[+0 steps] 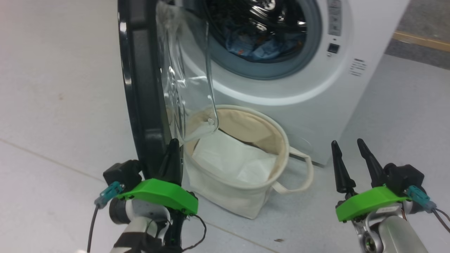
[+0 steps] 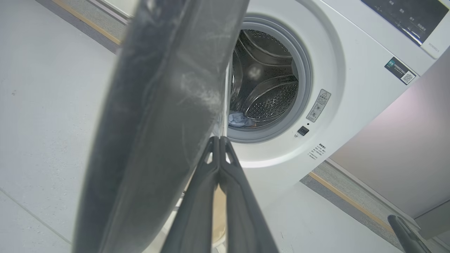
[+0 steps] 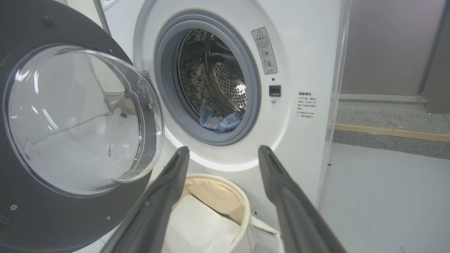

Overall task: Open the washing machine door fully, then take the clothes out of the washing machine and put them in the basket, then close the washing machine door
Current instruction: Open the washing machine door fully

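Standing edge-on, upright washing machine door (image 1: pixel 140 88)

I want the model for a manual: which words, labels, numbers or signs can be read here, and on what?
No text reads letter for letter.
Warning label on the washing machine front: triangle warning sign on top, writing too small.
Printed block lower on that front: too small.
Dark sticker with a QR code: blurred.
Control panel markings: too small.
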Robot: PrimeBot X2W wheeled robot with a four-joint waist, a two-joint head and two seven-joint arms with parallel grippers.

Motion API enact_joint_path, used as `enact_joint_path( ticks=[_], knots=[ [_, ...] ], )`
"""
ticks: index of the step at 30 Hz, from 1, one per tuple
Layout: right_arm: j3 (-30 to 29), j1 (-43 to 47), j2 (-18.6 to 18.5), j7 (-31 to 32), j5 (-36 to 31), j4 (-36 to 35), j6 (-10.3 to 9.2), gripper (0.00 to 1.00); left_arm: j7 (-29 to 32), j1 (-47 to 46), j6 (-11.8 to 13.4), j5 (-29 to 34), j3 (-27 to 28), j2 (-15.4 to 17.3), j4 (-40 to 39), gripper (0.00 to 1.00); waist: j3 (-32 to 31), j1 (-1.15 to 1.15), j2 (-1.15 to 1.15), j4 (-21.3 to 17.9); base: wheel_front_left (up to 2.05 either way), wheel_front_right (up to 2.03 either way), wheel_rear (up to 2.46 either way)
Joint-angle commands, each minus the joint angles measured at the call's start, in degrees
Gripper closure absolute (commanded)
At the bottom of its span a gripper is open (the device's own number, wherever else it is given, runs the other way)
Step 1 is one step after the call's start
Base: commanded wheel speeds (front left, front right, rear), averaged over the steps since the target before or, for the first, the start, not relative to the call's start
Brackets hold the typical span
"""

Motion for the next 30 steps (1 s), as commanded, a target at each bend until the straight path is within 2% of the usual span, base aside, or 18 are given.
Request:
enact_joint_path(
  ticks=[1, 13, 30],
  knots=[
    [1.6, -1.9, 0.2, -0.7, 0.4, -1.8, 0.05, 0.00, -0.9, -3.1, 0.1, 0.2, 2.7, 0.7, -1.1, 1.00, 0.0, 0.00, 0.00, 1.7, 0.00, 0.00, 0.00],
    [2.7, -2.7, 0.9, -0.7, 0.8, -2.4, 0.05, 0.00, -3.1, -7.5, -0.9, 1.4, 4.7, 4.3, 4.7, 1.00, 3.2, 0.00, 0.00, 8.4, 0.00, 0.00, 0.00],
    [3.8, -6.0, -2.2, -0.7, -0.6, -4.3, 0.05, 0.00, -8.3, -18.1, -3.2, -2.0, 16.0, 8.7, 14.6, 1.00, 13.7, 0.00, 0.00, 14.6, 0.00, 0.00, 0.00]
  ],
)
